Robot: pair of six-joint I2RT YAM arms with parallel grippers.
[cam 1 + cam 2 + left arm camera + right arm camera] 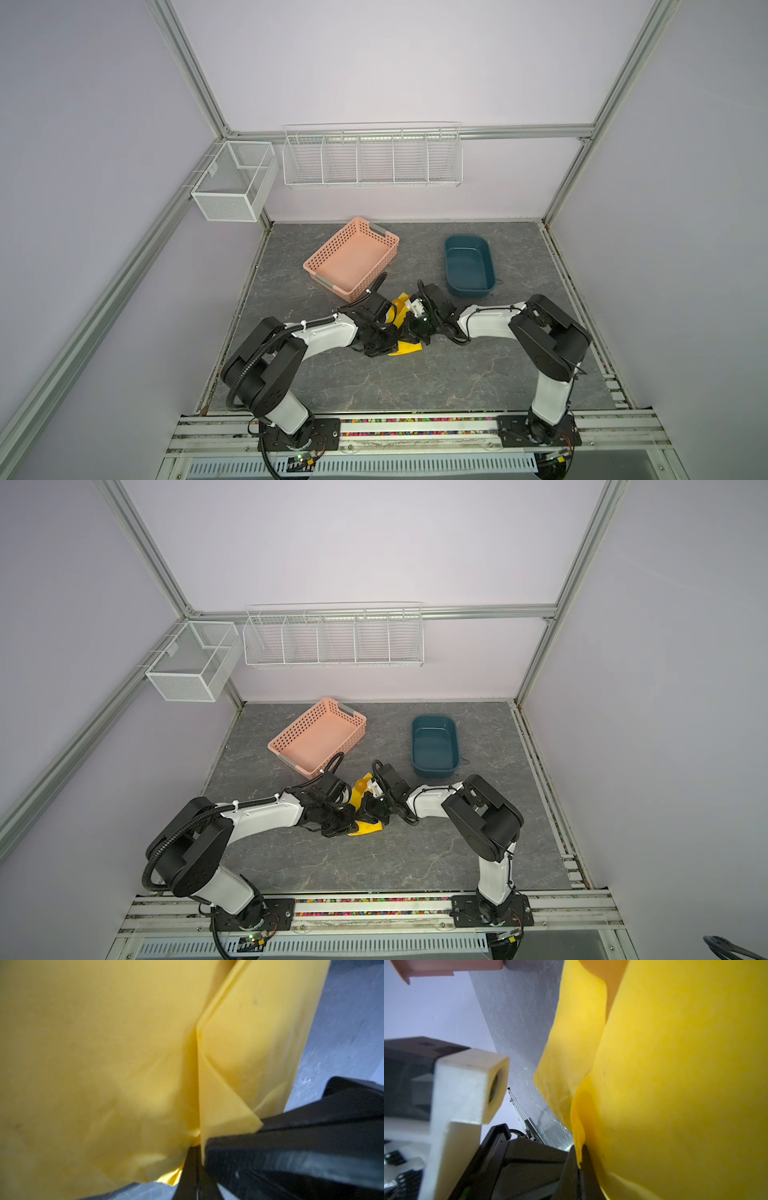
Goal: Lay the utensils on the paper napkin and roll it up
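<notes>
White shells and bulky black joints make up the left arm (328,334) and right arm (486,322). A ribbed black hose (266,344), white-tied, follows the left arm. Left claw (196,1159) and right claw (580,1167) are black; black base plates (328,428) show screws.

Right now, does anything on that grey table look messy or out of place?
Yes. The thin yellow paper napkin is not flat: it is bunched and folded over itself, pinched by the left claw and the right claw. The round bowl of an orange spoon shows at its far end.
</notes>
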